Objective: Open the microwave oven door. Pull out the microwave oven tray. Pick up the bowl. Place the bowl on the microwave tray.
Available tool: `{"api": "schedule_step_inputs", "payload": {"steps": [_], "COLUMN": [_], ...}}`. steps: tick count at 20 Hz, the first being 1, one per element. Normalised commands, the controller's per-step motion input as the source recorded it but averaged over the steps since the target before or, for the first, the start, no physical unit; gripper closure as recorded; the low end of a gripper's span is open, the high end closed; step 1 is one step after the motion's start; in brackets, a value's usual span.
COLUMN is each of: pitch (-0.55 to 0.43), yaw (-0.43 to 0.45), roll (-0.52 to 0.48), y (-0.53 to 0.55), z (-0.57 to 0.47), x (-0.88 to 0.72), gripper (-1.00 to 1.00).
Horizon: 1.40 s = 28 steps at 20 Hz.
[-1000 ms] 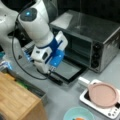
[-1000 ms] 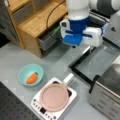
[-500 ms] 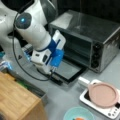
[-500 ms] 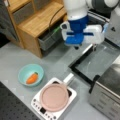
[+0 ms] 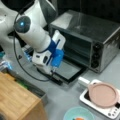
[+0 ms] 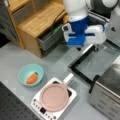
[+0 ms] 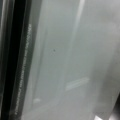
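The microwave oven (image 5: 100, 35) (image 6: 107, 97) stands with its door (image 5: 68, 71) (image 6: 100, 61) folded down flat on the table in both front views. My gripper (image 5: 53, 72) (image 6: 87, 49) hangs just above the door's outer edge, near the bar handle, open and holding nothing. The wrist view is filled by the door's glass (image 7: 62, 62). The microwave oven tray is hidden in the dark cavity. The teal bowl (image 6: 31, 75) (image 5: 80, 115), with a bit of orange food in it, sits on the table apart from the arm.
A pink pan (image 6: 54, 97) (image 5: 103, 94) lies on a white square appliance (image 6: 37, 110) (image 5: 110, 111) between the bowl and the oven. A wooden shelf unit (image 6: 37, 22) (image 5: 17, 100) stands beside the arm. A black cable (image 5: 27, 72) trails near the door.
The hand has shifted only slightly over the lowered door. The door lies flat throughout, and the bowl and pan have not moved.
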Motion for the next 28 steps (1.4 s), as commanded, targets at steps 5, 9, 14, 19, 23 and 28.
{"api": "schedule_step_inputs", "payload": {"steps": [5,9,14,19,23,28], "pitch": [-0.09,-0.137,-0.157,-0.123,-0.102,-0.126], "yaw": [0.039,0.252,0.378,0.26,0.134,0.177], "roll": [0.261,0.071,-0.013,-0.03,-0.018,-0.087], "y": [0.09,-0.02,-0.09,0.02,0.12,0.09], "z": [-0.13,-0.1,-0.07,-0.1,-0.13,-0.09], "x": [-0.11,-0.13,-0.15,-0.12,-0.1,-0.07], "gripper": [-1.0,-1.0,-1.0,-1.0,-1.0,-1.0]}}
